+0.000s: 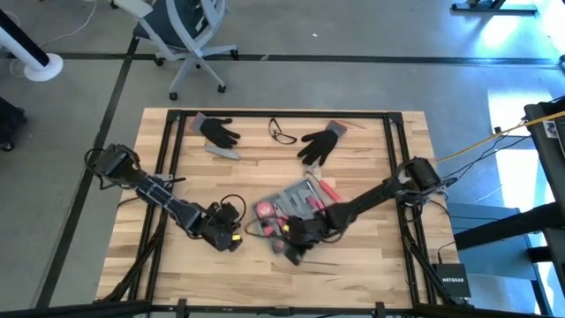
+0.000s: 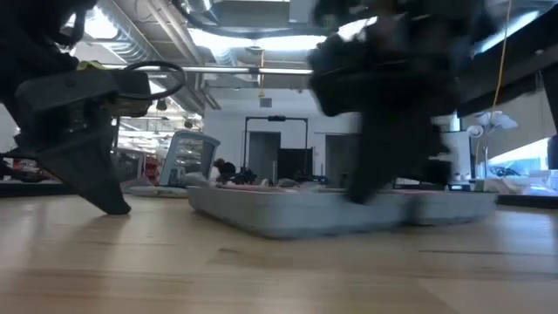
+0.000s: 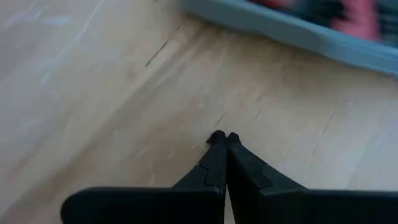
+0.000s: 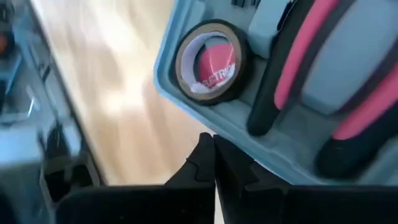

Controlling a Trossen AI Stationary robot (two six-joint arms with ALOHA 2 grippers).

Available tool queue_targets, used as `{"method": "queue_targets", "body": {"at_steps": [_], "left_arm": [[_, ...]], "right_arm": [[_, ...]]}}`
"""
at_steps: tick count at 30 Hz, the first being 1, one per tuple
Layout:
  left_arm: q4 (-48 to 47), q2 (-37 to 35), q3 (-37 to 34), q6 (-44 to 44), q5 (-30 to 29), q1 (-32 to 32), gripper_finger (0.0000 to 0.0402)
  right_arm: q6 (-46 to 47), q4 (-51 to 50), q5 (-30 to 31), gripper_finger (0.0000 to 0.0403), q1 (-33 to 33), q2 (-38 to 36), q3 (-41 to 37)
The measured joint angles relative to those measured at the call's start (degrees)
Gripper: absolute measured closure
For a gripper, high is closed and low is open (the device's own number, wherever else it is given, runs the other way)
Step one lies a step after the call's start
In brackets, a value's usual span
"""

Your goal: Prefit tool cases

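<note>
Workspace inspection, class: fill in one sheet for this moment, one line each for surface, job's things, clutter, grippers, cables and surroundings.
Surface: wooden table, black frame rails along its edges.
Job's things: blue-grey tool case lies open near the middle, holding pink-handled tools and a tape roll.
Clutter: two black gloves and safety glasses at the far edge.
Grippers: left gripper shut, over bare wood beside the case; right gripper shut, at the case's rim near the tape roll.
Cables: yellow cable off the table's right side.
Surroundings: office chair on the floor beyond the table.
</note>
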Motion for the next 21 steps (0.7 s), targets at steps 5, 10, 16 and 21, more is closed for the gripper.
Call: {"method": "queue_targets", "body": {"at_steps": [5,10,16,21], "left_arm": [[-0.7,0.0,0.0,-4.1,-0.4,-1.4,0.0402],[-1.1,-0.3,0.0,-7.1,-0.9,-2.4,0.0402],[-1.1,-0.5,-0.1,-11.4,-2.4,-2.7,0.0402],[-1.3,-0.5,0.6,-14.0,-2.7,-2.6,0.0402]], "right_arm": [[-5.3,0.2,-2.4,0.0403,-3.3,1.3,3.7],[-14.7,-3.2,-7.8,0.0403,-3.6,-0.6,7.3],[-22.7,-18.2,0.6,0.0403,-4.6,-3.4,12.5],[-27.6,-26.2,5.0,0.0403,-8.9,-4.3,14.7]]}}
